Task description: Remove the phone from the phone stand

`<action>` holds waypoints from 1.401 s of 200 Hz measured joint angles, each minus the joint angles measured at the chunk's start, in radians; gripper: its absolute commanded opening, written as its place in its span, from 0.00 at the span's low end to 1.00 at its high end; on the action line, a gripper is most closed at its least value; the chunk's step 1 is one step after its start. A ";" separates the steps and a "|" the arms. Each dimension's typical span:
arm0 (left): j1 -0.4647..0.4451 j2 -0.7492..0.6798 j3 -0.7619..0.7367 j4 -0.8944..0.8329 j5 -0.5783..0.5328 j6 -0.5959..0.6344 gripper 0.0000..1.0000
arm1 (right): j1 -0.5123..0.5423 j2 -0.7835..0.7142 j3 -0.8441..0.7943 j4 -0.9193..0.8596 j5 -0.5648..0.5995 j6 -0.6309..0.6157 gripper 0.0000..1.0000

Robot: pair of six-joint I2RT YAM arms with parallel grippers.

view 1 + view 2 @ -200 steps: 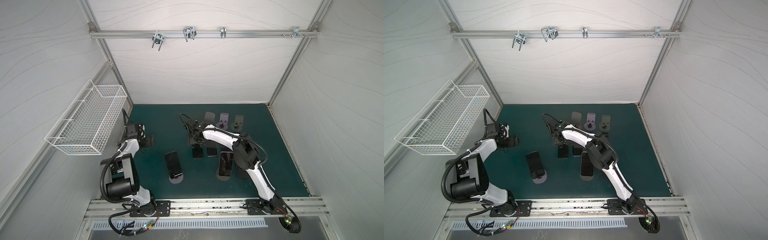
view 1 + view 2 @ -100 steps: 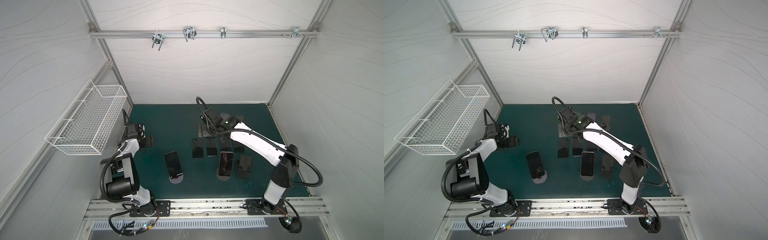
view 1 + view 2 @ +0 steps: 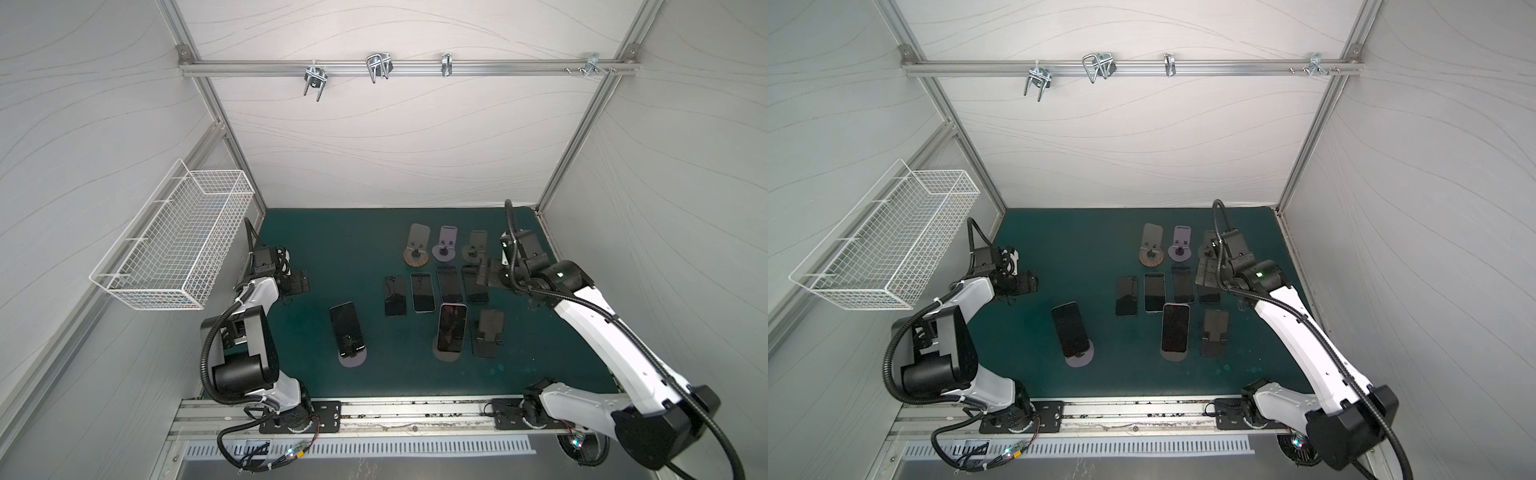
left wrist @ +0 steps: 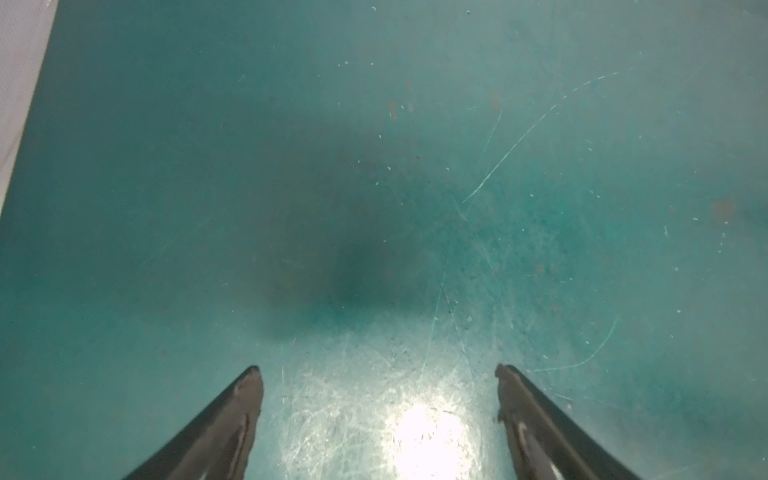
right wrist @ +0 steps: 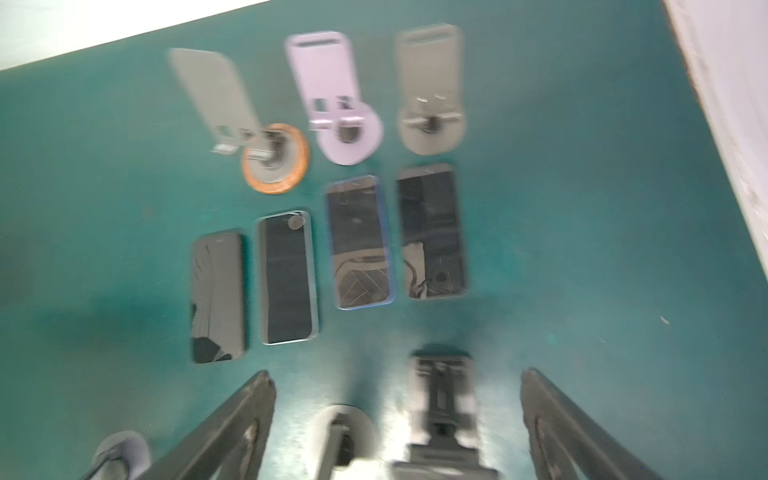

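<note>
While right gripper (image 3: 486,272) hovers wide and empty by flat phones (image 3: 475,286), phone (image 3: 451,328) on its stand (image 3: 445,357) waits near, black stand (image 3: 487,332) beside it, left gripper (image 3: 298,282) wide, well apart.

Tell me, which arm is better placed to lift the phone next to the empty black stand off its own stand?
Probably the right. The right pincer, open and empty, hangs close to that phone; the left pincer sits far across the mat, at its left edge.
</note>
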 measured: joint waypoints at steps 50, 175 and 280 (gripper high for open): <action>0.000 0.000 0.000 0.000 0.000 0.000 0.89 | -0.034 -0.017 -0.072 -0.058 -0.089 -0.026 0.94; 0.000 0.000 0.000 0.000 -0.003 -0.001 0.89 | -0.034 -0.040 -0.280 -0.076 -0.150 0.016 0.96; 0.000 0.000 0.000 0.000 -0.003 -0.001 0.88 | 0.048 0.052 -0.321 -0.037 -0.063 0.139 0.75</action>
